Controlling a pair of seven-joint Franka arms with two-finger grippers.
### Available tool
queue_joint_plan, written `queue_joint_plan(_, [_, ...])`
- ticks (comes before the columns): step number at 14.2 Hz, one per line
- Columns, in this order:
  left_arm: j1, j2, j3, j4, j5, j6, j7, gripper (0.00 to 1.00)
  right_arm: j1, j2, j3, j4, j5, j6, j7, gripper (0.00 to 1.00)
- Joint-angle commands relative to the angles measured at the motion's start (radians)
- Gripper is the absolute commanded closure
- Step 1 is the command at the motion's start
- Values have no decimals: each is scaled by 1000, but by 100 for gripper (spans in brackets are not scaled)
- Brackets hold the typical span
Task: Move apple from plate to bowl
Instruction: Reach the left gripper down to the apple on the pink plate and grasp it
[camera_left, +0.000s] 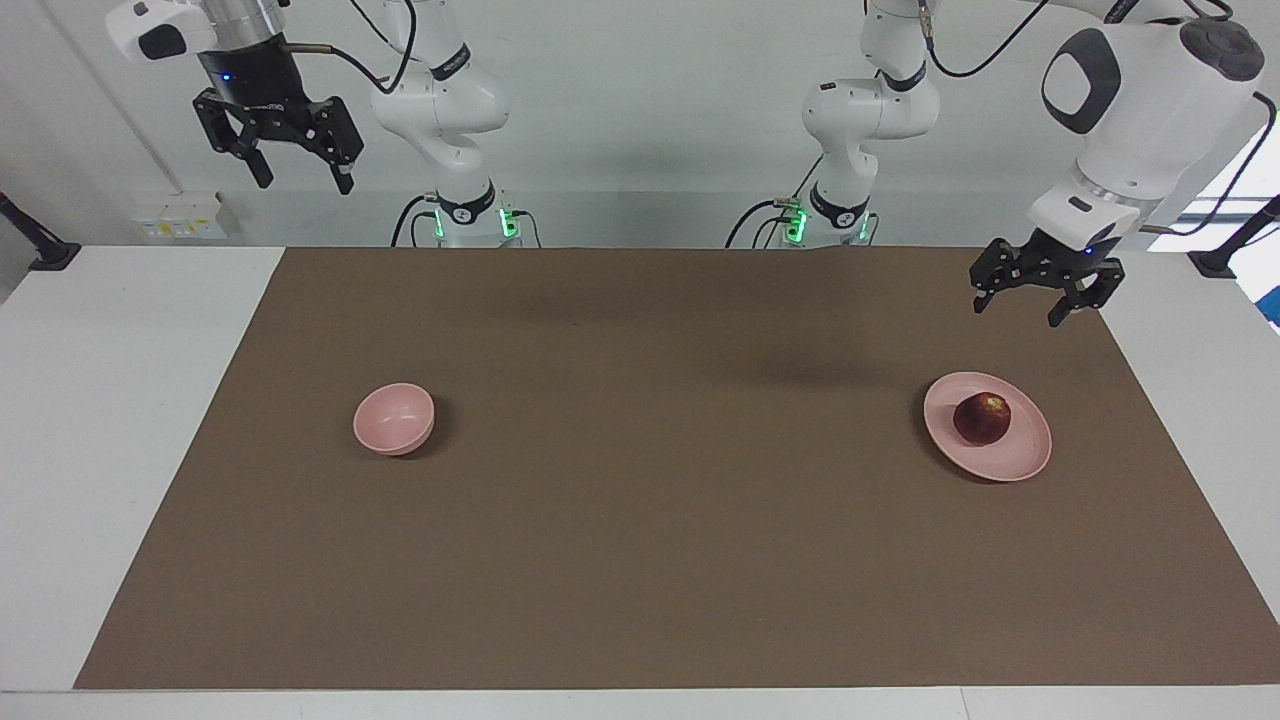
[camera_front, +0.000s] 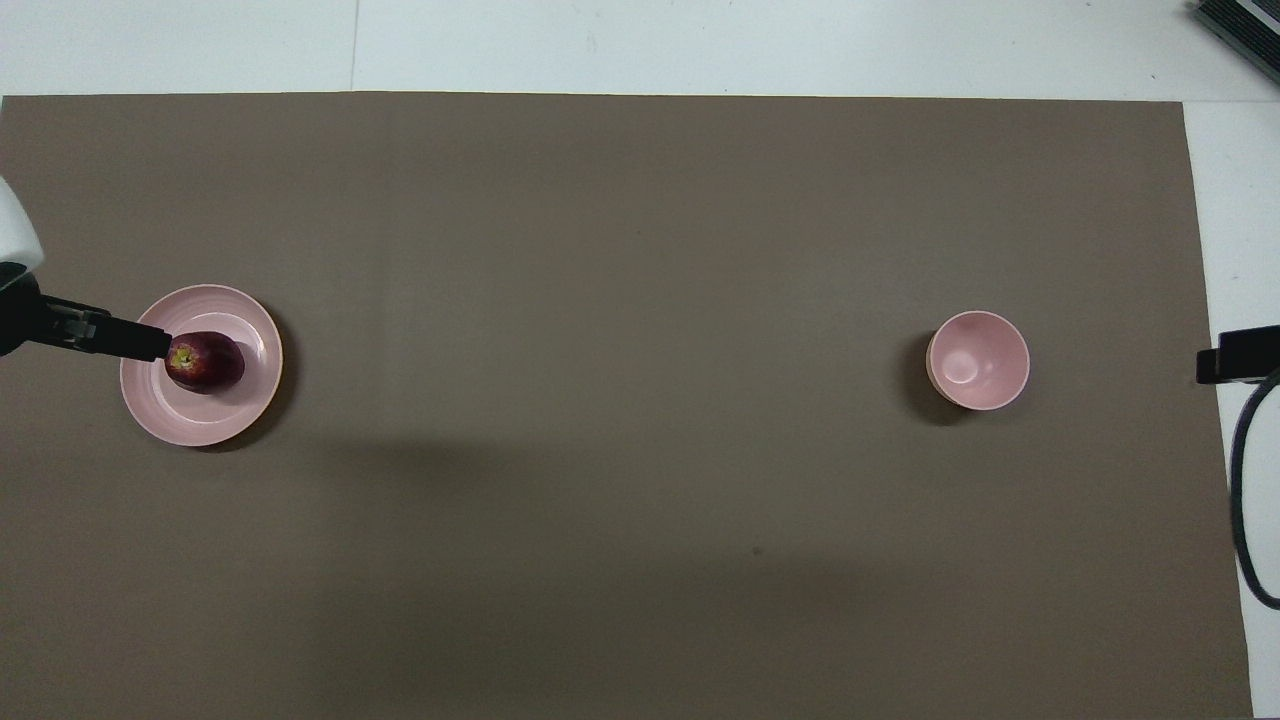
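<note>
The dark red apple (camera_left: 982, 417) lies on the pale pink plate (camera_left: 1022, 457) at the left arm's end of the brown mat. The small pink bowl (camera_left: 394, 420) stands empty at the right arm's end. My left gripper (camera_left: 1022, 308) is open and empty, raised in the air over the plate. My right gripper (camera_left: 302, 178) is open and empty, held high over the white table at its own end, and that arm waits. In the overhead view the left gripper (camera_front: 140, 340) covers the plate's (camera_front: 200, 418) edge beside the apple (camera_front: 210, 363); the bowl (camera_front: 977, 360) shows its empty inside.
The brown mat (camera_left: 640, 520) covers most of the white table (camera_left: 120, 400). A black cable (camera_front: 1245, 520) hangs at the right arm's end. A dark object (camera_front: 1245, 25) sits at the farthest corner of that end.
</note>
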Motion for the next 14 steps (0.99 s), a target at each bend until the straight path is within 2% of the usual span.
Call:
queue_joint_plan(1, [33,-27,-3,-110,-1,93,55,0,-9,-5,1,4,4,-17,-25,0])
queue_joint_plan(4, [54,5,-3,-171,-1,189,54,0,-9,-5,1,4,4,-17,-24,0])
queue_joint_plan(8, [61,105,-3,-185,-1,283,51,0,-9,-7,-1,4,4,-17,-25,0])
queue_joint_plan(10, [62,131,-3,-199,-1,354,49,0,-9,-7,1,4,4,-17,-25,0])
queue_joint_plan(14, [65,160,-3,-217,-1,389,51,0,-9,-7,1,4,4,-17,-24,0])
